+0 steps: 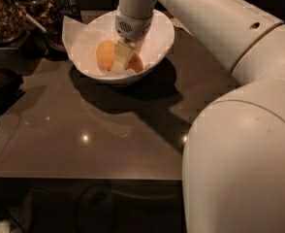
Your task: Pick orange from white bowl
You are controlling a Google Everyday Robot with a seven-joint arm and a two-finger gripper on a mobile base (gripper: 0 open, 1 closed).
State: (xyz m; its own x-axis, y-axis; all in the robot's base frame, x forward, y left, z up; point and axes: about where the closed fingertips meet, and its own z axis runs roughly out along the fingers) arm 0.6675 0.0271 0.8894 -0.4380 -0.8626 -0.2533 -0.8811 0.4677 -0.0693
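The white bowl stands at the back of the dark table, lined with crumpled white paper. Two fruits lie in it. The orange is the deeper-coloured one at the right, partly hidden by my gripper. A paler, egg-shaped fruit lies to its left. My gripper reaches down into the bowl from above, between the two fruits and against the orange's left side.
The dark glossy table stretches toward the front. Jars and dark containers crowd the back left, beside the bowl. A dark object sits at the left edge. My arm and body fill the right side.
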